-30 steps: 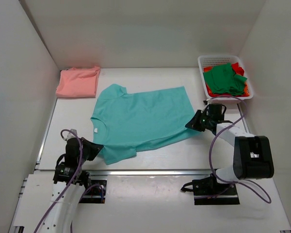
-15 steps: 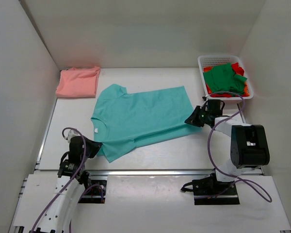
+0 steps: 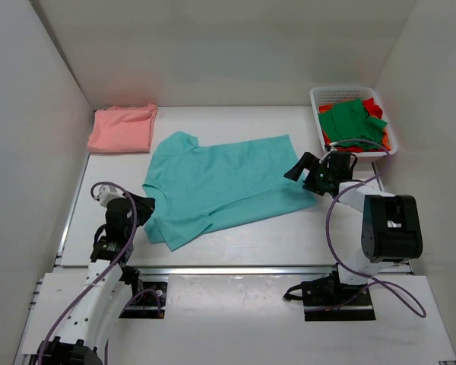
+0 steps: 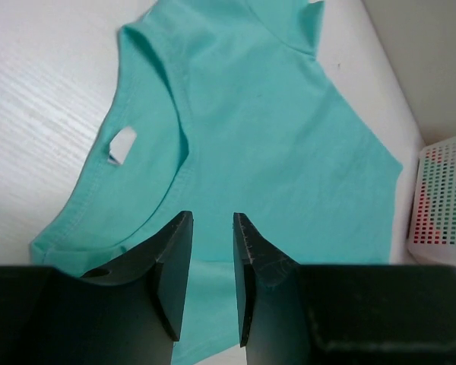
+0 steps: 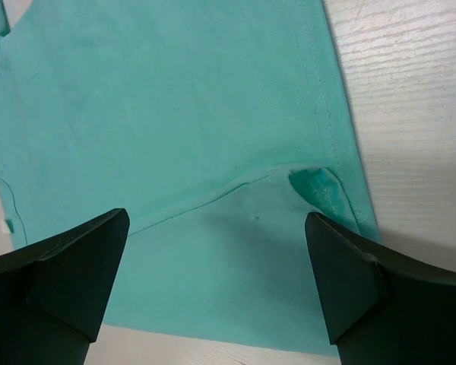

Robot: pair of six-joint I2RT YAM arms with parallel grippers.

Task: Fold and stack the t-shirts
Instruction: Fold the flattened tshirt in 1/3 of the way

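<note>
My left gripper (image 4: 213, 220): fingers little apart, nothing between them, over collar end of teal t-shirt (image 3: 216, 186), at 8 o'clock of table (image 3: 235, 239). My right gripper (image 5: 216, 220): jaws wide, empty, above hem corner at 3 o'clock. Teal t-shirt lies spread at table middle, one edge doubled over. Pink t-shirt (image 3: 123, 128) folded at 11 o'clock. Basket (image 3: 342, 94) at 1 o'clock holds green t-shirt (image 3: 353, 122) and red t-shirt (image 3: 374, 105).

The left arm (image 3: 110, 242) leans forward from its base with the wrist bent low, and the left jaws point ahead and to the right. They stand slightly parted, with a narrow gap between the dark fingers (image 4: 171, 266) and nothing gripped. The right arm (image 3: 365, 207) doubles back over its base, wrist reaching leftward. The right jaws are spread wide and empty.
</note>
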